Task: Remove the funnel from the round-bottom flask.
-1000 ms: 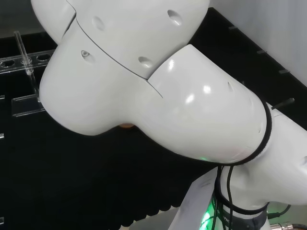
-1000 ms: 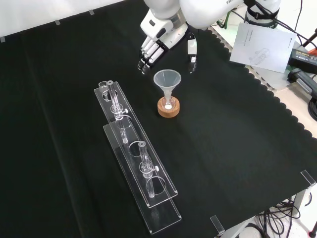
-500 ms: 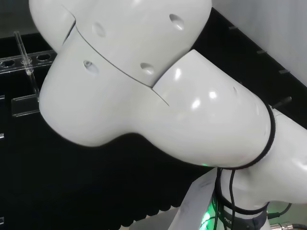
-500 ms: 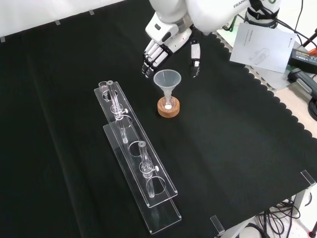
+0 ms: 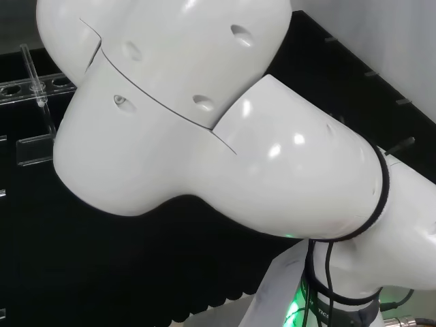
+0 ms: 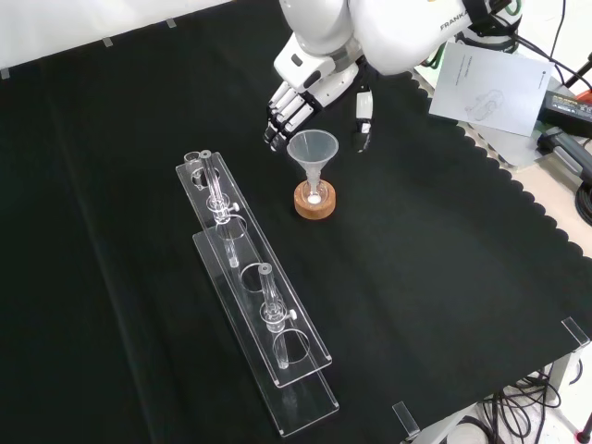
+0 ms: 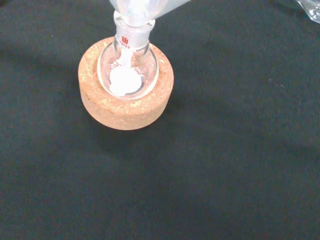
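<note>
A clear funnel (image 6: pixel 312 149) stands upright in the neck of a small round-bottom flask (image 6: pixel 314 192), which rests on a cork ring (image 6: pixel 314 203). In the wrist view the flask (image 7: pixel 128 70) holds a little white powder and sits in the cork ring (image 7: pixel 126 105); the funnel's cone (image 7: pixel 142 9) shows blurred above the neck. In the front view the hand (image 6: pixel 310 81) hangs just behind and above the funnel's rim, open, its fingers (image 6: pixel 280 115) to the rim's left and its thumb (image 6: pixel 363 116) to the right, none touching the funnel.
A long clear rack (image 6: pixel 254 287) with test tubes lies left of and in front of the flask in the front view; its end shows in the head view (image 5: pixel 34 88). Papers (image 6: pixel 490 85) lie at the bench's far right edge. White arm links (image 5: pixel 204 116) take up most of the head view.
The hand has come down and nearer to the funnel in the front view, fingers and thumb now level with either side of its rim. Funnel and flask have not moved.
</note>
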### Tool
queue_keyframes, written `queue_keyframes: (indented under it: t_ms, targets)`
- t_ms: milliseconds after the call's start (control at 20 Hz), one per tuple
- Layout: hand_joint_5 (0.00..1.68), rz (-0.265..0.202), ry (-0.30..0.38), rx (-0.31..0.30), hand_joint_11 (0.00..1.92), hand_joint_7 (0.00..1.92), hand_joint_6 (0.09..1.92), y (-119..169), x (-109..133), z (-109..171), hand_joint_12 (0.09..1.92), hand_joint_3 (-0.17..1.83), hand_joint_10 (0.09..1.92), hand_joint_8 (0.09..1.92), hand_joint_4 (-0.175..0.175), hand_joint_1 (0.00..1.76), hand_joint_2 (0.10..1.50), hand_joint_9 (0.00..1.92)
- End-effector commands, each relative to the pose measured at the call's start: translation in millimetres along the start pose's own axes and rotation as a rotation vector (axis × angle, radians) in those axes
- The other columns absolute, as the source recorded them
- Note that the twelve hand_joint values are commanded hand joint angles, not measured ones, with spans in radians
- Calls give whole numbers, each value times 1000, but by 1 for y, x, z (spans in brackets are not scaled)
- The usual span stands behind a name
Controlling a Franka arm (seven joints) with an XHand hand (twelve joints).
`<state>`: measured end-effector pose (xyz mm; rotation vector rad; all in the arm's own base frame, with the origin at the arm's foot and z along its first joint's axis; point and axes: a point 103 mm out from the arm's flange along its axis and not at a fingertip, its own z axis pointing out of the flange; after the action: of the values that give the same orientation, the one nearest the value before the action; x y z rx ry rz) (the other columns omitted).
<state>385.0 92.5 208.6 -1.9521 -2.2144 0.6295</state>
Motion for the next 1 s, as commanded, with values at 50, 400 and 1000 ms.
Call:
queue_keyframes:
  t_ms: [50, 400, 1000]
  targets:
    - [3, 9, 18, 22, 295, 0, 87, 9, -1, 8, 1502, 128, 848, 354, -1, 566, 724, 139]
    - [5, -6, 7, 60, 302, 0, 87, 17, -1, 17, 1497, 129, 843, 379, 0, 571, 729, 157]
    - [72, -5, -9, 101, 333, 35, 87, 23, -5, 26, 1482, 158, 812, 667, 6, 643, 764, 268]
